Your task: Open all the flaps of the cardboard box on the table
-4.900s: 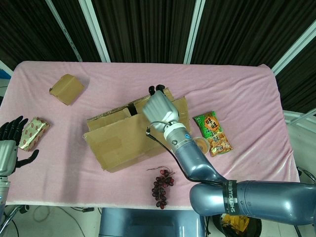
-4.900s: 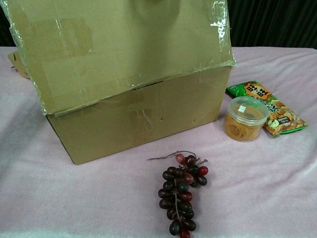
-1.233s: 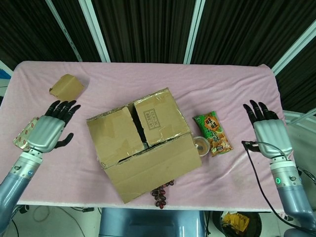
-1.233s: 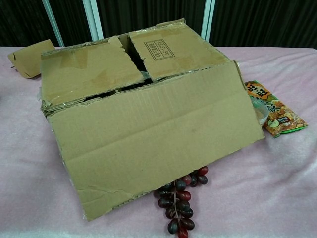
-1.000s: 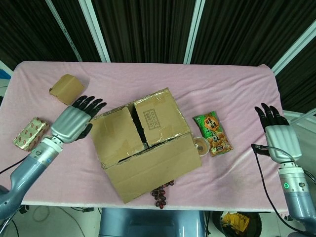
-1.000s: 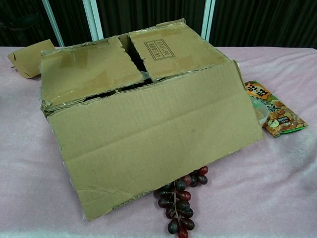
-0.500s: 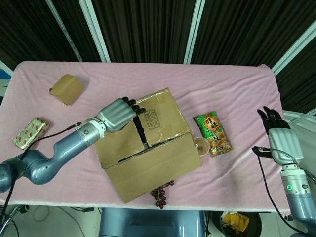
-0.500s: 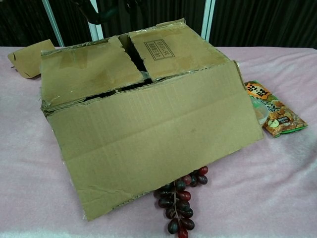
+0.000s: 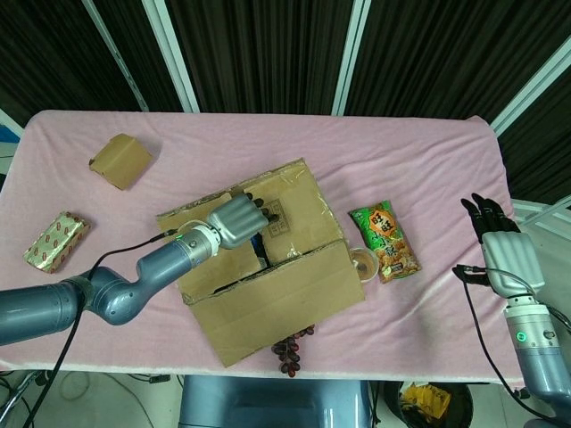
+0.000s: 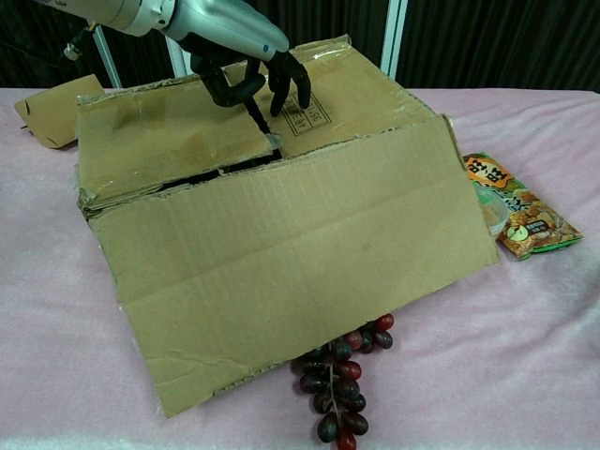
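Observation:
The cardboard box (image 9: pixel 268 267) sits mid-table. Its long front flap (image 10: pixel 291 272) is folded out and down toward me. Two inner flaps lie nearly flat over the top: the left one (image 10: pixel 164 141) and the right one (image 10: pixel 337 94), which carries a printed label. My left hand (image 10: pixel 246 52) hovers over the seam between them with its fingers (image 10: pixel 262 120) bent downward and spread, one fingertip dipping into the gap at the left flap's edge. From the head view the left hand (image 9: pixel 238 219) sits on top of the box. My right hand (image 9: pixel 504 251) is open over the table's right edge.
A bunch of dark grapes (image 10: pixel 342 384) pokes out from under the front flap. To the right of the box lie a green snack packet (image 9: pixel 385 239) and a small clear tub (image 9: pixel 362 261). A small cardboard carton (image 9: pixel 120 160) and a gold wrapped block (image 9: pixel 56 241) rest at the left.
My left hand swept in from the table's left side onto the box top and lowered its fingers to the seam. The right hand withdrew to the right edge. Earlier the front flap dropped open.

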Robot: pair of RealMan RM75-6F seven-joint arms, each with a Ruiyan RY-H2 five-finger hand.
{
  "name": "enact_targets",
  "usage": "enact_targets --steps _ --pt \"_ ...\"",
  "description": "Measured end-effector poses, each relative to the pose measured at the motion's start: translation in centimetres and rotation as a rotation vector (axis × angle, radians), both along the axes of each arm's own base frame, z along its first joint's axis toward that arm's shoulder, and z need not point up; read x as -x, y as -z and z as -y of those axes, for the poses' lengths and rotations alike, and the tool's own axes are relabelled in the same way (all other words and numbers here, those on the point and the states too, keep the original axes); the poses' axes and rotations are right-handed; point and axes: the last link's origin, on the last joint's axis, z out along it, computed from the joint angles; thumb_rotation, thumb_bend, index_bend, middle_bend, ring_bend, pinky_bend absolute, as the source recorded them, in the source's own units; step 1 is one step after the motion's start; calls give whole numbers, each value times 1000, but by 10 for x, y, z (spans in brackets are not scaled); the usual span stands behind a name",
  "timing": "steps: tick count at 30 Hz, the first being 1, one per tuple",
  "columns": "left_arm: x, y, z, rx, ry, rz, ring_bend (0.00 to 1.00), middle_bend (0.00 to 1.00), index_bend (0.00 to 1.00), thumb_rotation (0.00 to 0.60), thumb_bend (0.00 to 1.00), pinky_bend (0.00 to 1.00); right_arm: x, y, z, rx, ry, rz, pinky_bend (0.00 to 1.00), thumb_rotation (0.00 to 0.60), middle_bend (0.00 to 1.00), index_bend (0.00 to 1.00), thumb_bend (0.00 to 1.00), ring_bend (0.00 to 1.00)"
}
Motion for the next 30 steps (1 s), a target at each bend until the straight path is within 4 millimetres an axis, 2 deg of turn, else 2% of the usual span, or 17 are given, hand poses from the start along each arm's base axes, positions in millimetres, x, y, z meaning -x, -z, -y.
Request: enact_targets --steps 5,9,19,30 --pt "-1 7 -2 5 -7 -28 375 496 298 600 985 459 0 -1 0 2 -1 3 247 600 0 0 188 0" --pt "-5 3 -3 -1 -12 -31 442 568 348 600 1000 514 0 -1 0 3 -1 7 247 600 0 0 188 0" --pt "-13 -21 -1 -10 -22 -34 461 592 364 600 1000 529 -1 -1 0 1 -5 11 247 600 0 0 189 0" --pt "-22 -72 14 -40 -29 -3 461 594 364 600 1000 530 -2 -1 0 -3 -7 16 247 600 0 0 189 0"
